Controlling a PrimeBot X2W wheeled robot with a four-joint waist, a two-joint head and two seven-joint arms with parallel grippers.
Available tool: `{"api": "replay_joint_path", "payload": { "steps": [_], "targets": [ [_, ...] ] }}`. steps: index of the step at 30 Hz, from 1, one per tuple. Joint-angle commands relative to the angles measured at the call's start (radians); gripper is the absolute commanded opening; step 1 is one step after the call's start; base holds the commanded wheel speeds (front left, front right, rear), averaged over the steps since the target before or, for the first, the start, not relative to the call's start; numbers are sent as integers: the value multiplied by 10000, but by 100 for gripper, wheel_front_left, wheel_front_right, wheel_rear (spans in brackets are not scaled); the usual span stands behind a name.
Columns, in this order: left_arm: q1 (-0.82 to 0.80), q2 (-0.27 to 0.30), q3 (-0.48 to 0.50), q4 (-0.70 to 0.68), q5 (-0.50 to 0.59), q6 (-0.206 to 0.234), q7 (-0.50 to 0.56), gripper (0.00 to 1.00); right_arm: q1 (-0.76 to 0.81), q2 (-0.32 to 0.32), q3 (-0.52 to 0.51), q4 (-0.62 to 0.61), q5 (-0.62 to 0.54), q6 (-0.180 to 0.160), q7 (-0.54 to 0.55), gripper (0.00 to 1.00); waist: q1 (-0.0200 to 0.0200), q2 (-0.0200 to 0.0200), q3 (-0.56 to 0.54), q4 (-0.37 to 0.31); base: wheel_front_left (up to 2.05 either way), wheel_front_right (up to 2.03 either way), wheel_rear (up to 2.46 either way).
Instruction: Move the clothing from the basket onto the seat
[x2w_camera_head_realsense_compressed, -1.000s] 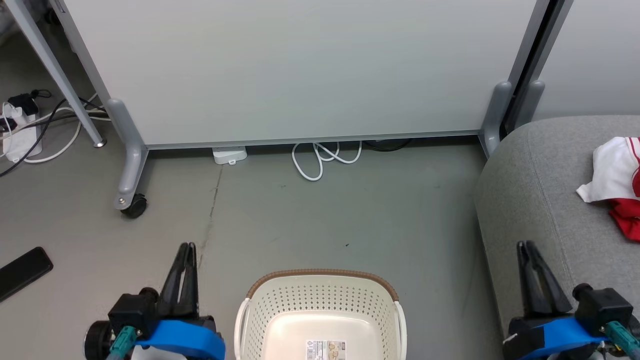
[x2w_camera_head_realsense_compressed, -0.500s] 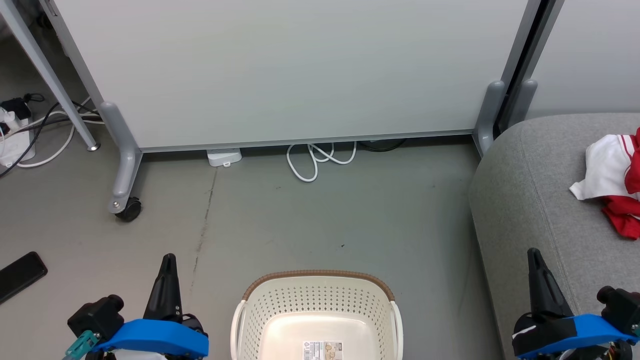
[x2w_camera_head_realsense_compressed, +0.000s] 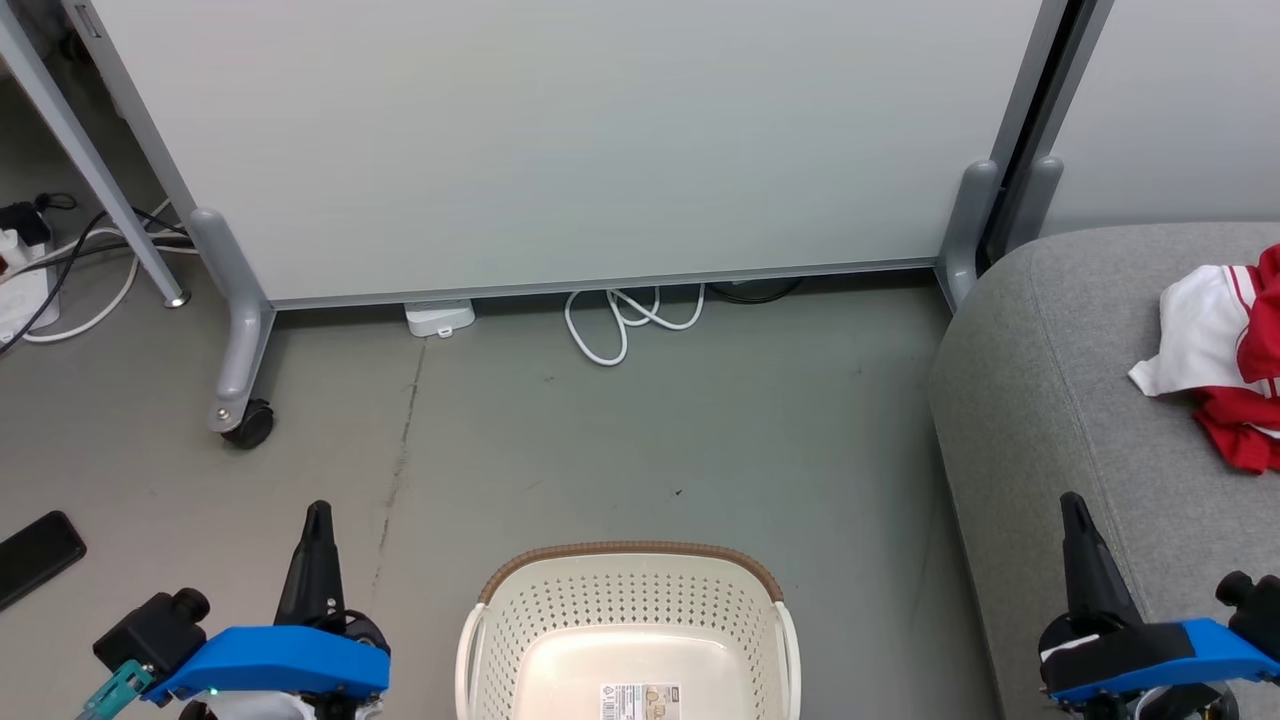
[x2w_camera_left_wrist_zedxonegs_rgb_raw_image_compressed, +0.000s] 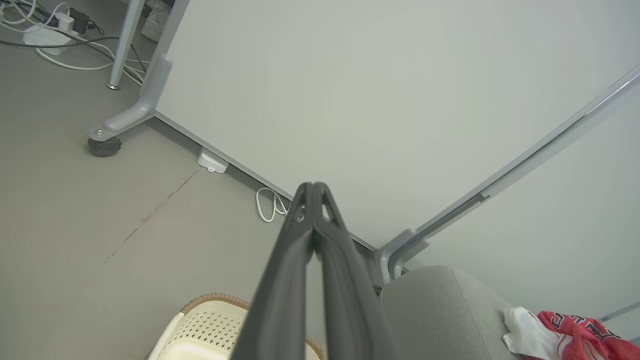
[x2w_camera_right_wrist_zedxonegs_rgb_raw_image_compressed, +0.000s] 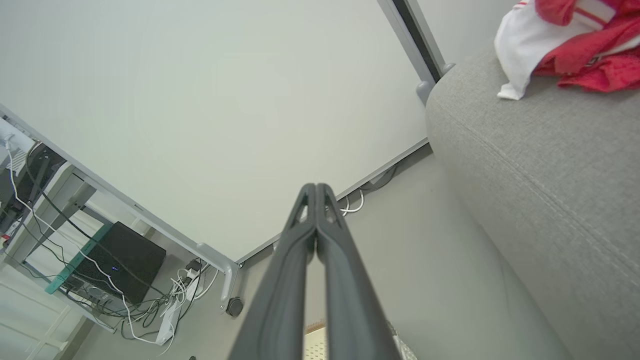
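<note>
The red and white clothing (x2w_camera_head_realsense_compressed: 1225, 355) lies bunched on the grey seat (x2w_camera_head_realsense_compressed: 1060, 400) at the right edge of the head view; the same clothing (x2w_camera_right_wrist_zedxonegs_rgb_raw_image_compressed: 565, 45) appears on the seat (x2w_camera_right_wrist_zedxonegs_rgb_raw_image_compressed: 540, 165) in the right wrist view, and in the left wrist view the clothing (x2w_camera_left_wrist_zedxonegs_rgb_raw_image_compressed: 560, 332) shows black-and-white lettering. The cream basket (x2w_camera_head_realsense_compressed: 625, 630) with its brown rim stands on the floor at bottom centre, holding nothing but a label on its base. My left gripper (x2w_camera_head_realsense_compressed: 318, 515) is shut, left of the basket. My right gripper (x2w_camera_head_realsense_compressed: 1072, 505) is shut, over the seat's left edge.
A wheeled grey partition panel (x2w_camera_head_realsense_compressed: 560, 140) stands behind the basket, with a white cable (x2w_camera_head_realsense_compressed: 625, 320) looped at its foot. A black phone (x2w_camera_head_realsense_compressed: 35, 555) lies on the floor at far left. Cables and a power strip (x2w_camera_head_realsense_compressed: 20, 290) sit at upper left.
Both arms have turned at the wrist, so each gripper now shows edge-on in the head view. The camera has shifted slightly, sliding the scene left and down.
</note>
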Motion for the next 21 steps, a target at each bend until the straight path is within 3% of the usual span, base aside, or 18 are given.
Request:
{"api": "replay_joint_path", "payload": {
  "steps": [1, 21],
  "targets": [
    [-289, 18, 95, -172, -315, -34, 75, 0, -284, -36, -20, -147, 355, 3, 104, 0, -1, 0, -2, -9, 0, 0, 0],
    [-392, 12, 413, -318, -2816, -53, 729, 0, -444, -40, -66, -137, 2986, 4, 759, 0, -1, 0, -29, -177, 0, 0, 0]
  ]
}}
